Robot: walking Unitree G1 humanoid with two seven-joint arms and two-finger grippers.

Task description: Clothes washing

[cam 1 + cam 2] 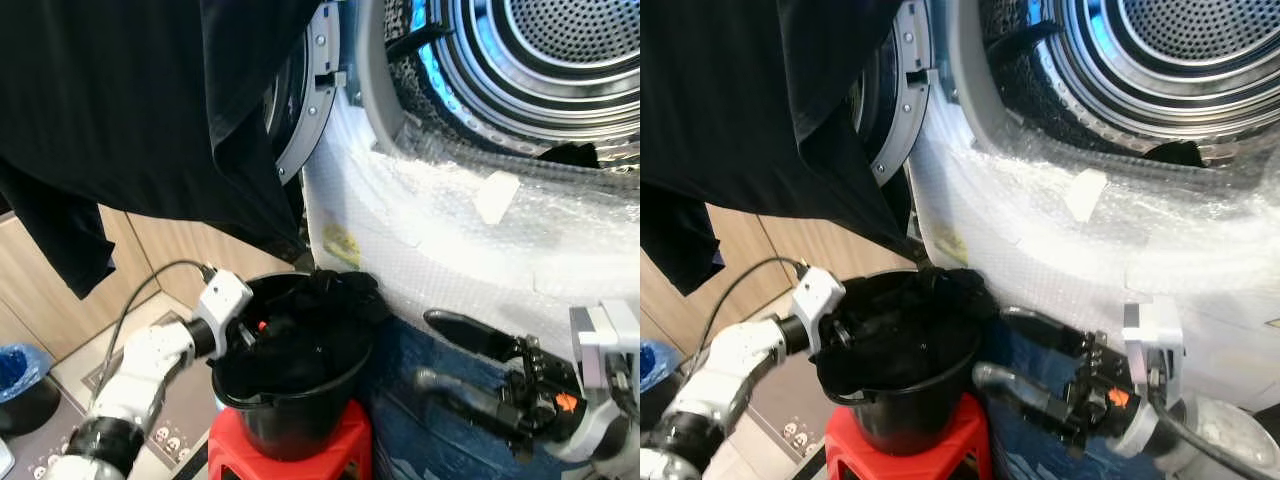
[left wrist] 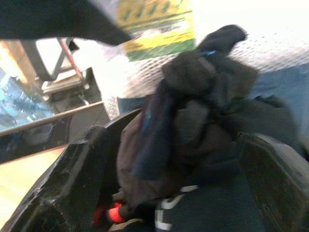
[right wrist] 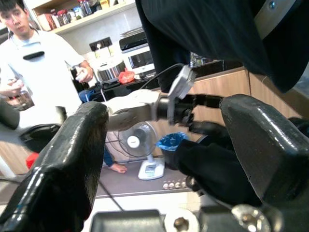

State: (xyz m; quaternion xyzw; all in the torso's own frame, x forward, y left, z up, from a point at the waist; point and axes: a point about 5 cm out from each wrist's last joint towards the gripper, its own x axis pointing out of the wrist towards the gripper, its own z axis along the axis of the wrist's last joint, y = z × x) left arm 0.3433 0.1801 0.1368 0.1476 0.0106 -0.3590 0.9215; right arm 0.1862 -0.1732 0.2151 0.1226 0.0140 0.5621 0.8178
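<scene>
Left eye view: black bucket (image 1: 290, 400) of dark clothes (image 1: 310, 320) stands on a red stool (image 1: 290, 450) just below the open washer drum (image 1: 560, 40), likely for short transfers. Left gripper (image 2: 169, 193), fingers apart, reaches over the pile; right gripper (image 1: 1040, 375), fingers apart and empty, waits beside the bucket. A hanging black garment (image 1: 140, 110) hides the washer door; bucket contents are indistinct.

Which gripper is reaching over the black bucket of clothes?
The left gripper: it is just above the black bucket and the dark clothes. The right gripper hangs open beside the bucket.
</scene>
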